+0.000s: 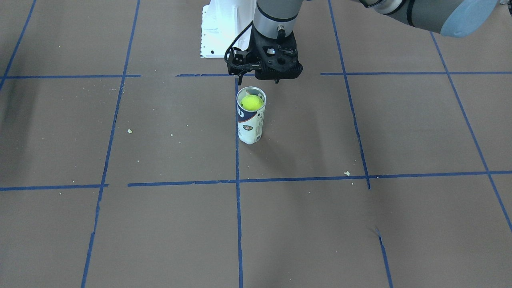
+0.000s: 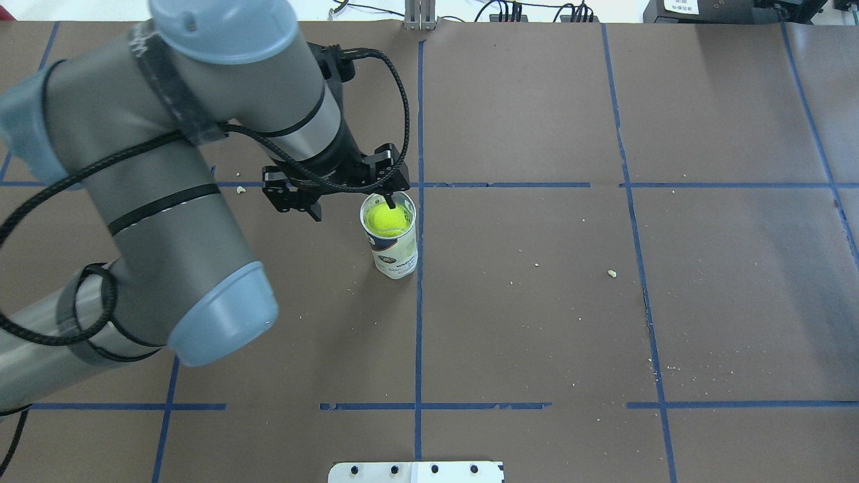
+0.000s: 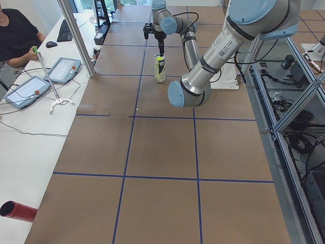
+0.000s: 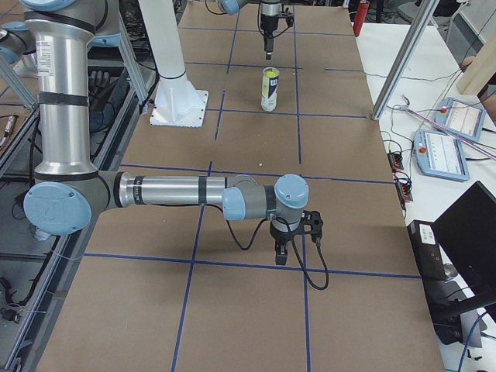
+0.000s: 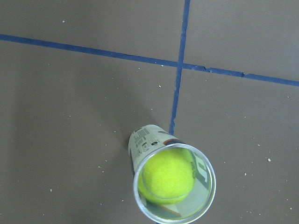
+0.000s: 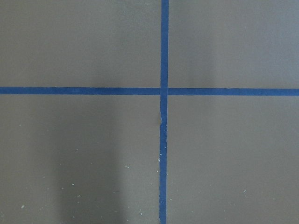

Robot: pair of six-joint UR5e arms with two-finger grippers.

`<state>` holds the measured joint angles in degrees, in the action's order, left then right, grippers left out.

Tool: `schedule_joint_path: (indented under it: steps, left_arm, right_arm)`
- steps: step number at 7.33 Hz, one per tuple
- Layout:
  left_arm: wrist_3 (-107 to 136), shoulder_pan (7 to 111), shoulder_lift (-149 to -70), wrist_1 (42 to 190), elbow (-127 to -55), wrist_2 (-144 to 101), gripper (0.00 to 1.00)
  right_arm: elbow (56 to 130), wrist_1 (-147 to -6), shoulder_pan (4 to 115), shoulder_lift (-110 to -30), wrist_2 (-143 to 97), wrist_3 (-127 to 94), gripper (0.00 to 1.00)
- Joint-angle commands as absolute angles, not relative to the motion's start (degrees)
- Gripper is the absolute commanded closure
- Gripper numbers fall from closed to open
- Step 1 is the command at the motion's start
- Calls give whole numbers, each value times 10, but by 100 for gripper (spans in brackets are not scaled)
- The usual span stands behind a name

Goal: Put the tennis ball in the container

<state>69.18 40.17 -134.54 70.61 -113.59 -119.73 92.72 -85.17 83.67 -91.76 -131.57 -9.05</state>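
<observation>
The tennis ball (image 1: 252, 102) (image 2: 388, 218) sits inside the upright container (image 1: 250, 124) (image 2: 394, 251), just below its open rim. The left wrist view looks down into the container (image 5: 140, 144) and shows the ball (image 5: 168, 175) in it. My left gripper (image 1: 258, 79) (image 2: 352, 206) hangs open just above the can's rim, on the robot's side of it, holding nothing; one fingertip (image 2: 389, 200) is over the rim. My right gripper (image 4: 291, 246) shows only in the exterior right view, low over the table far from the can, holding nothing, and I cannot tell whether it is open or closed.
The white pedestal (image 1: 222, 30) (image 4: 174, 85) stands behind the can. Blue tape lines (image 6: 163, 91) cross the brown table. A red cylinder (image 3: 18, 211) lies at the table's edge. Tablets (image 3: 63, 68) and cables are on the side table.
</observation>
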Motion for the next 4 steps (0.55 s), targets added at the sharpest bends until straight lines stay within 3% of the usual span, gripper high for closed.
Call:
schedule_joint_path:
  steps: [1, 4]
  left_arm:
    - [485, 483, -1263, 717, -1173, -1203, 0]
    - [178, 667, -1135, 779, -1117, -1243, 0]
  right_arm:
    - [927, -852, 837, -918, -1316, -91, 0]
    - [927, -852, 837, -918, -1316, -91, 0]
